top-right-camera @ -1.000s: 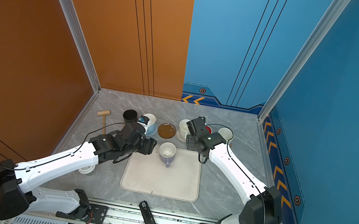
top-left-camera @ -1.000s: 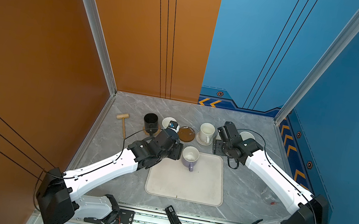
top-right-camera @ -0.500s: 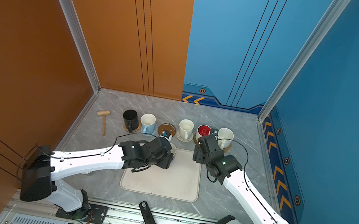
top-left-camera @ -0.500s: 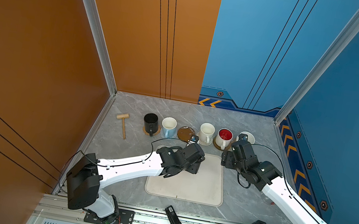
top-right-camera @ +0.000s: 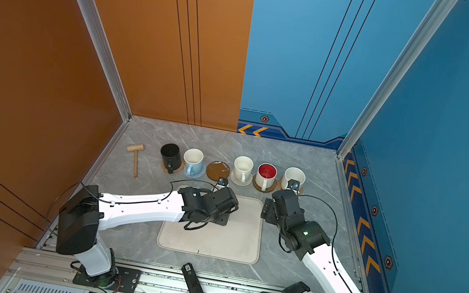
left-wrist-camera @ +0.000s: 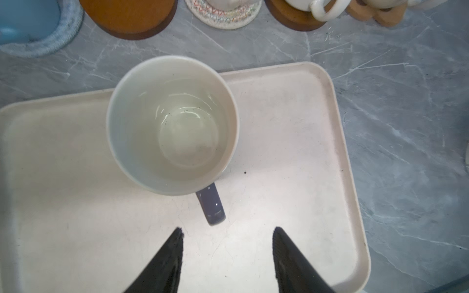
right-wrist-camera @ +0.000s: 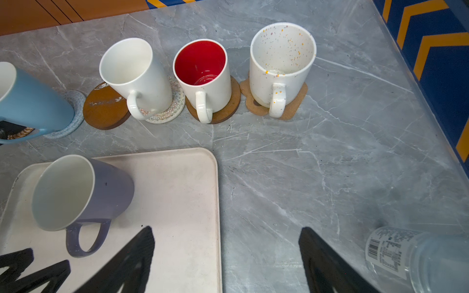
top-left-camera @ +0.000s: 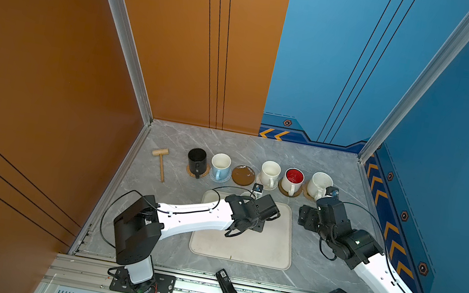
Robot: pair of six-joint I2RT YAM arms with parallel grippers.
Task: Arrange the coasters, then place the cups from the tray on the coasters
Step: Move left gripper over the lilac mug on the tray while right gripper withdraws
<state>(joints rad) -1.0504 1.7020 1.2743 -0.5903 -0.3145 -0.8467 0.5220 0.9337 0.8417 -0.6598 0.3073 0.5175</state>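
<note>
Grey marble tabletop (top-left-camera: 258, 151), boxed in by orange and blue walls, is pictured with five mugs lined up on coasters and one left to be moved. Directly ahead of the left gripper (left-wrist-camera: 227, 229), whose jaws are set moderately apart and empty, the lavender ceramic mug (left-wrist-camera: 172, 124) is seen upright at the far edge of the cream-white rectangular tray (left-wrist-camera: 304, 152). Its handle (left-wrist-camera: 212, 205) is pointed back at the gap between the fingers.

The handle is judged a thin target. If it is closed on off-centre, the mug could be twisted or tipped against the tray's low rim.

Beyond the mug, the bare brown disc coaster (left-wrist-camera: 129, 17) is closely flanked by the light blue mug (top-left-camera: 221, 164) on a grey crocheted round (left-wrist-camera: 50, 43) and the plain white mug (top-left-camera: 270, 171) on a white crocheted round (left-wrist-camera: 223, 17). Either could be clipped as the slot is entered.

The right gripper (right-wrist-camera: 226, 229) is held wide and empty across the tray's edge, near enough that the two arms could be brought into contact. A clear jar (right-wrist-camera: 416, 253) is seen on its side just beside it. A wooden mallet (top-left-camera: 160, 160) lies well apart from the left gripper, out of the way.
</note>
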